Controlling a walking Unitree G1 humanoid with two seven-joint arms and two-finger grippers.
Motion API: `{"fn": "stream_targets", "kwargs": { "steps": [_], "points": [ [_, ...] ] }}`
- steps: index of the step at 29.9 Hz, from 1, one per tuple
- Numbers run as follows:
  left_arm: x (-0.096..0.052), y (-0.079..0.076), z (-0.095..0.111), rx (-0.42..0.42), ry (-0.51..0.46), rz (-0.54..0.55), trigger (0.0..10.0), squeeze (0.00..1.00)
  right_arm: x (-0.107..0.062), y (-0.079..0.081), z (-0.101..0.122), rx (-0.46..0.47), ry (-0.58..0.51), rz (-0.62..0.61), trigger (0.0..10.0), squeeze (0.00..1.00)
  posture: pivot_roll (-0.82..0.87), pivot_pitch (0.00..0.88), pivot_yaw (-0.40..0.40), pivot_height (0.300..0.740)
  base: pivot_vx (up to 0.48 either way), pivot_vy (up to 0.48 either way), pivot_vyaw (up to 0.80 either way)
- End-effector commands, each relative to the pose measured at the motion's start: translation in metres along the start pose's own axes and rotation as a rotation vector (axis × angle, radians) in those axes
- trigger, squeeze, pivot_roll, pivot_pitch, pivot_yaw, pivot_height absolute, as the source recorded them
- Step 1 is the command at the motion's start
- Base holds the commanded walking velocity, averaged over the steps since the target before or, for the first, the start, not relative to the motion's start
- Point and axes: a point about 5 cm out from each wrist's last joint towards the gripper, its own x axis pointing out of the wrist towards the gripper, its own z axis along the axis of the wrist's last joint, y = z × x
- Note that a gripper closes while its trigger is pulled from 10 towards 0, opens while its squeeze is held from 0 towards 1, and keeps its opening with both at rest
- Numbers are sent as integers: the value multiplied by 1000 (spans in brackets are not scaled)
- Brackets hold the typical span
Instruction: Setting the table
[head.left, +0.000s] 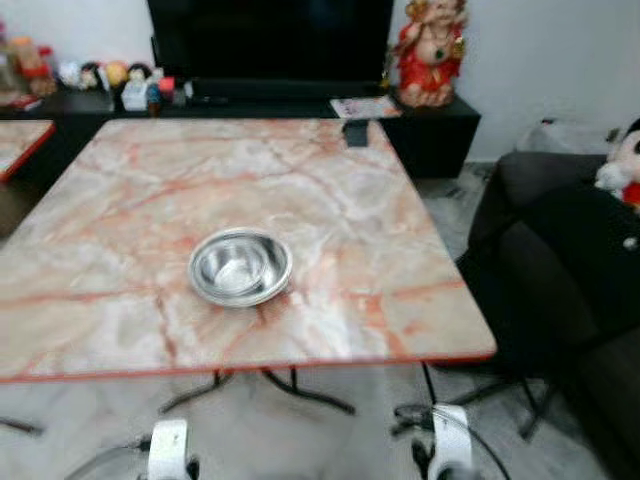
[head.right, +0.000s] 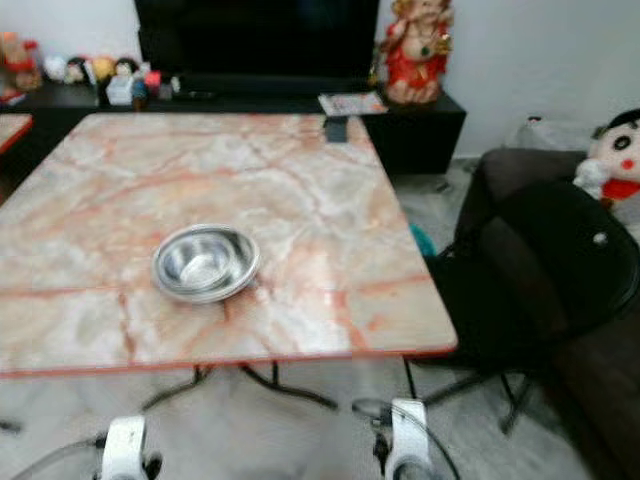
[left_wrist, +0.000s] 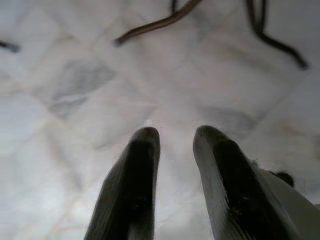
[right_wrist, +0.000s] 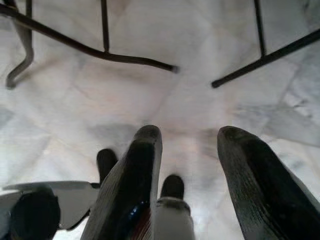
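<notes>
Two shiny steel bowls stand upright, the smaller inside the larger, on the pink marble table (head.left: 120, 210), toward its near edge. Both arms hang low in front of the table, their white wrists at the bottom of the head views. My left gripper (left_wrist: 174, 135) points down at the pale floor, its two black fingers apart and holding nothing. My right gripper (right_wrist: 190, 135) also hangs over the floor, open and empty, with the table's black legs (right_wrist: 125, 59) beyond it.
A dark sofa or chair (head.left: 570, 260) with a plush doll (head.right: 615, 150) stands close on the right of the table. Behind the table are a black TV unit (head.left: 270, 100), a TV, a red figurine (head.left: 432, 50) and small toys. A dark small object (head.left: 356, 132) lies at the table's far edge.
</notes>
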Motion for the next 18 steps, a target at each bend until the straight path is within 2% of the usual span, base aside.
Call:
{"fn": "stream_targets", "kwargs": {
  "steps": [1, 16, 18],
  "points": [
    [-1, 4, -2, -14, 2, 17, 10000, 0, 0, 0, -1, 23, 1, -6, 10000, 0, -7, 0, 10, 732, 0, 326, 0],
    [1, 6, 4, -8, -12, 22, 10000, 0, 0, 4, -2, 8, 7, 8, 10000, 0, -1, 0, 23, 732, 0, 324, 0],
    [1, 6, 4, -7, -10, 23, 10000, 0, 0, 5, -4, -13, 15, 10, 10000, 0, 5, 0, 20, 732, 0, 322, 800]
  ]
}}
